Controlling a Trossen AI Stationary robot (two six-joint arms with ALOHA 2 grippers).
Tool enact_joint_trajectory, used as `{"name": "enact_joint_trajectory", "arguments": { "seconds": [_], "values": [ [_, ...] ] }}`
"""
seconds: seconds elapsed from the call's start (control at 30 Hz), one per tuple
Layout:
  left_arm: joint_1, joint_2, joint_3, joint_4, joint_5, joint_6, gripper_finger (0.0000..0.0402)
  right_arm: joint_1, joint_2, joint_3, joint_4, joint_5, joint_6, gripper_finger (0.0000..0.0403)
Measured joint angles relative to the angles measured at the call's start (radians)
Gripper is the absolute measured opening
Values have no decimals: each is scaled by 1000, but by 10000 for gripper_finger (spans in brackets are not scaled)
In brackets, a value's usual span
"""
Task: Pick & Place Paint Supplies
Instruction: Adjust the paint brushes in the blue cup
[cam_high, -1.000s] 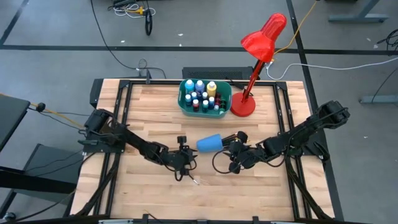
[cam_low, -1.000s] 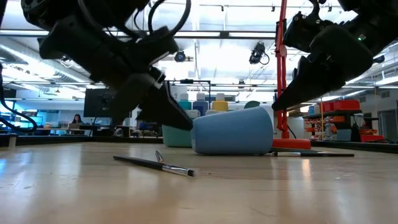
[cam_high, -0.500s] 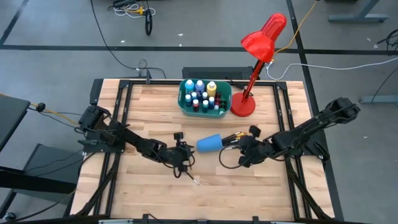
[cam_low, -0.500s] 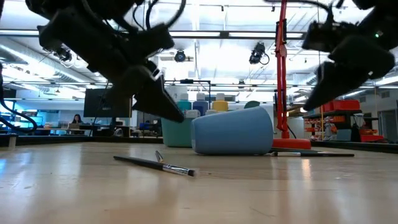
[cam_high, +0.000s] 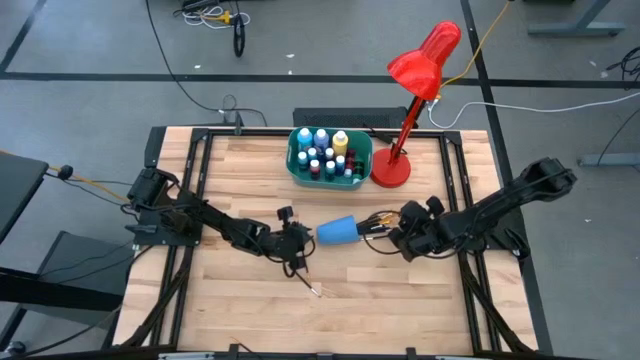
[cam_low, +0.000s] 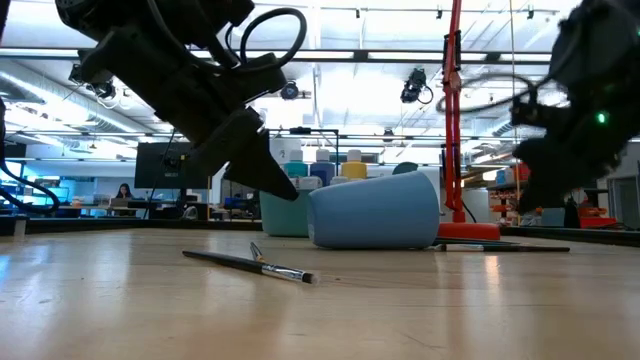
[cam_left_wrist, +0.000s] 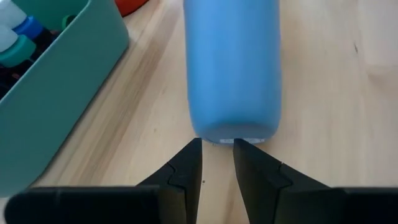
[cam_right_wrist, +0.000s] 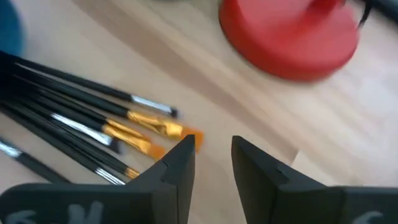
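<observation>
The fan of thin black-handled paintbrushes (cam_right_wrist: 93, 127) spills from the toppled blue plastic cup (cam_high: 337, 230) toward the right hand (cam_right_wrist: 211, 152), nearer them, fingers slightly parted and empty; the left hand (cam_left_wrist: 217, 155), likewise, faces the cup's base.

My arms are matte black, jointed links with looped black cables; my fingers (cam_left_wrist: 186, 168) are dark angular wedges, a green light glowing on one wrist

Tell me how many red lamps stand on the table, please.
1. The red lamp stands with its round base on the far side of the table, right beside the teal tub. None seems hidden.
</observation>
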Motion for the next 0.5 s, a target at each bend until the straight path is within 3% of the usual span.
{"name": "enact_joint_trajectory", "arguments": {
  "seconds": [0.2, 0.5],
  "values": [
    [23, 5, 0, 66, 8, -21, 102, -35, 0, -124, 209, -16, -5, 95],
    [59, 5, 0, 103, 99, -39, 102, -68, 0, -215, 503, -21, -115, 39]
  ]
}}
